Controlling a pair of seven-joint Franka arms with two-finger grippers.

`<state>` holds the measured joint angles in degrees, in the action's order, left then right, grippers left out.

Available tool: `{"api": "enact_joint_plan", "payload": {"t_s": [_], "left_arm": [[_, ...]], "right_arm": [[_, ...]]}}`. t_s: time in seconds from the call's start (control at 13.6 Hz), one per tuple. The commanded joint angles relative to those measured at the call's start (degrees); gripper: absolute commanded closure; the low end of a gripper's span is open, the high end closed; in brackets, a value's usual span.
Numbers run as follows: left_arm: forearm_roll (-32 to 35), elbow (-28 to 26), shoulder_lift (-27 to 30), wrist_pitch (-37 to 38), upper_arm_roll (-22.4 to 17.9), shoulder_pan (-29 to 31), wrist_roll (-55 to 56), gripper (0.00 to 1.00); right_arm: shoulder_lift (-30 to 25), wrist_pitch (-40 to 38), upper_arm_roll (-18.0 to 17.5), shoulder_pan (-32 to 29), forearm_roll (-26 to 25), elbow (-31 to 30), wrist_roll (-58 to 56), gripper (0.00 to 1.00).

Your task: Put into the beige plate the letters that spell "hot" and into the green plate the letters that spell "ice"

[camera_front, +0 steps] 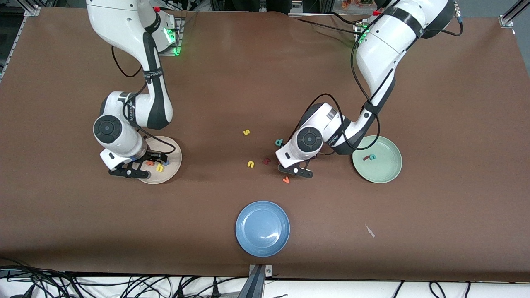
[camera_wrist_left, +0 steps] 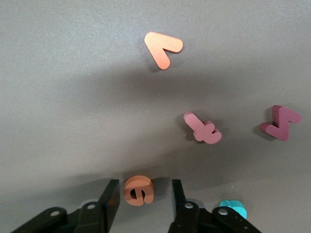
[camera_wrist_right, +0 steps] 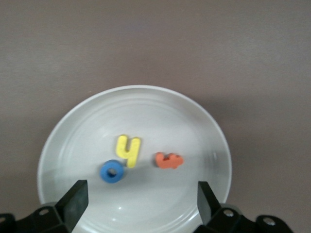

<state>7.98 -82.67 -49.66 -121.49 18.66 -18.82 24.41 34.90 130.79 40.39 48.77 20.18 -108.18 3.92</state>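
Jaws of the right gripper [camera_wrist_right: 141,194] stood wide open over the round cream-beige plate [camera_front: 174,155], where the yellow foam "h" [camera_wrist_right: 128,150], blue ring "o" [camera_wrist_right: 112,171] and orange "t" [camera_wrist_right: 169,160] lay. The left gripper [camera_wrist_left: 142,196] was low at the bench [camera_front: 265,82], jaws apart, flanking the orange foam "e" [camera_wrist_left: 139,190]; whether they touched it, I cannot tell. The teal "c" [camera_front: 372,157] lay in the pale green plate [camera_front: 389,169].

In your front view the left arm's wrist hides the small orange foam "e" [camera_wrist_left: 139,190], and the teal foam letter [camera_wrist_left: 233,209] is cut off in the left wrist view.
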Motion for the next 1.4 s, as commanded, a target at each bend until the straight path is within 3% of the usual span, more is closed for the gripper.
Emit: {"api": "enact_joint_plan", "payload": {"t_s": [0.0, 0.15, 0.52, 0.88, 1.33], "left_arm": [[1.15, 1.11, -0.44, 0.73, -0.47, -0.34, -0.76, 0.56], [1.86, 0.84, -0.44, 0.73, -0.47, -0.25, -0.76, 0.61], [1.86, 0.67, -0.53, 0.73, -0.47, -0.25, -1.03, 0.91], [1.86, 1.19, 0.7, 1.69, -0.38, 0.36, -0.59, 0.92], [1.95, 1.46, 4.74, 8.02, -0.03, 3.26, -0.76, 0.93]], "right_arm": [[-0.45, -5.26, 0.13, 1.85, 0.83, 3.58, 4.59, 0.01], [-0.45, -9.75, 0.13, 1.94, 0.83, 6.22, 5.75, 0.01], [0.6, -9.68, -0.92, 2.03, 0.83, 6.23, 5.4, 0.01], [1.05, -9.77, -2.42, 2.12, 0.83, 6.32, 5.13, 0.01], [1.05, -10.38, -3.03, 3.87, 0.91, 6.32, 5.48, 0.01]]}}
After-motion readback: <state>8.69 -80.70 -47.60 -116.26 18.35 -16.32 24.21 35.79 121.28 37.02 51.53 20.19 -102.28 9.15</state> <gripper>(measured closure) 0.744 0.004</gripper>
